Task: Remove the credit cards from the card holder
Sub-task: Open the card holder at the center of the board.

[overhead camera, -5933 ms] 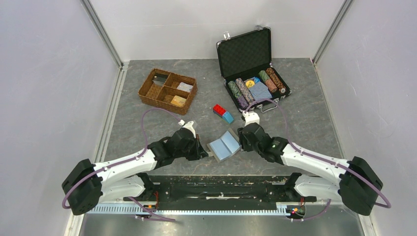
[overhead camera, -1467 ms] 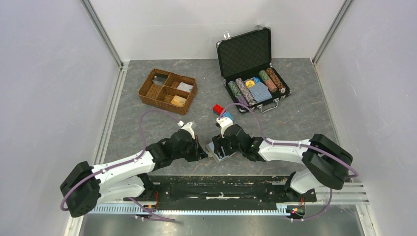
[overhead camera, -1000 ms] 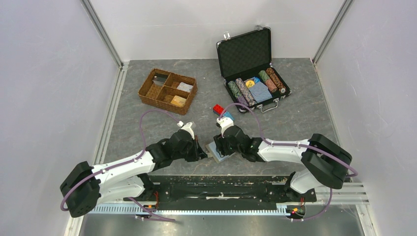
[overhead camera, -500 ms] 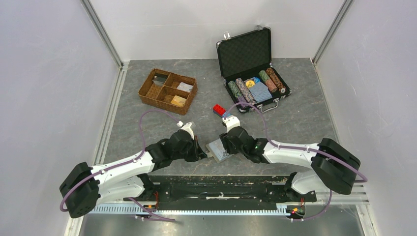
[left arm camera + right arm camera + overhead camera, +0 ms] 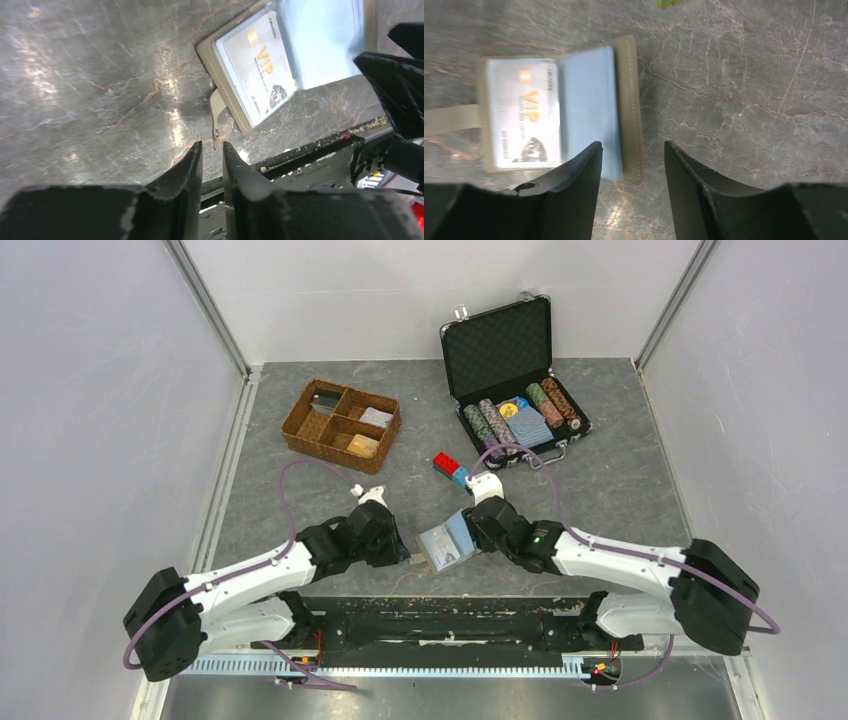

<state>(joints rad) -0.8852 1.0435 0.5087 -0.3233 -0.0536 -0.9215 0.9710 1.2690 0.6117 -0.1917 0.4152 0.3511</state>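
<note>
The card holder (image 5: 462, 531) lies open and flat on the table near the front edge, between both arms. A pale card marked VIP (image 5: 260, 65) sits in its left half (image 5: 524, 115), and light blue shows in the right half (image 5: 589, 110). My left gripper (image 5: 211, 145) is open by a narrow gap, with the end of the holder's side tab (image 5: 216, 112) just ahead of its tips, untouched. My right gripper (image 5: 631, 145) is open above the holder's tan right edge (image 5: 630, 100), holding nothing.
A brown wicker tray (image 5: 340, 425) with small items stands at the back left. The open black chip case (image 5: 515, 390) stands at the back right. Red and blue blocks (image 5: 452, 468) lie just behind the holder. The table's front edge (image 5: 300, 150) runs close by.
My left gripper has opened off the tab and drawn back a little. My right gripper has slid right off the holder, which now lies open with its cards showing.
</note>
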